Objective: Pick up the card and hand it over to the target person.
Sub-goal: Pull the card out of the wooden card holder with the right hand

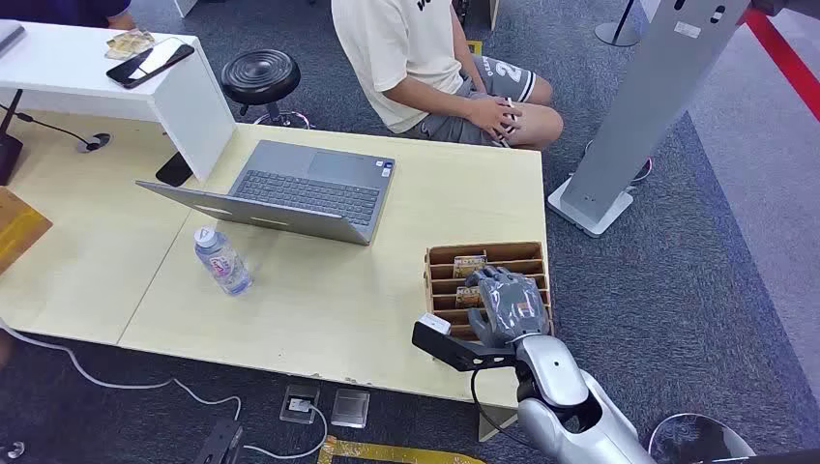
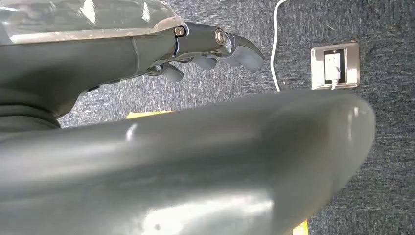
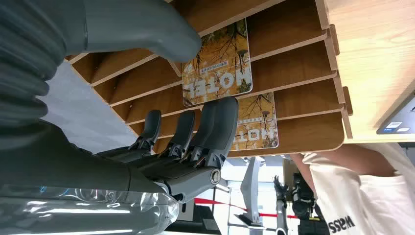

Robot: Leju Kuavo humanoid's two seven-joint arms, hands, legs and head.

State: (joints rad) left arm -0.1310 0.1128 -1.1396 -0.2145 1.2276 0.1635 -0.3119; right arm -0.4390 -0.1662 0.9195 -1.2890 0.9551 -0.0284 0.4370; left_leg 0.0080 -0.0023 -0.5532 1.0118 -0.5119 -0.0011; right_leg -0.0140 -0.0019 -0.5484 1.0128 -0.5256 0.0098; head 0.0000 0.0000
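Two hotel cards (image 3: 218, 61) in one wooden rack (image 1: 488, 253) — right hand (image 1: 508, 307) fingers (image 3: 215, 122) spread, holding nothing.

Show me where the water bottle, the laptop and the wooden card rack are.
water bottle (image 1: 223, 261), head view, on its clear body.
laptop (image 1: 307, 191), head view, on the keyboard.
wooden card rack (image 1: 486, 252), head view, on its far wall.

An open grey laptop (image 1: 290, 188) sits mid-table (image 1: 309, 309), with a water bottle (image 1: 222, 260) lying just near-left of it. Far left, a white shelf (image 1: 106, 82) carries a black phone (image 1: 150, 64). A black stool (image 1: 260, 79) stands beyond the table — and a grey floor stand (image 1: 643, 116) rises at right.
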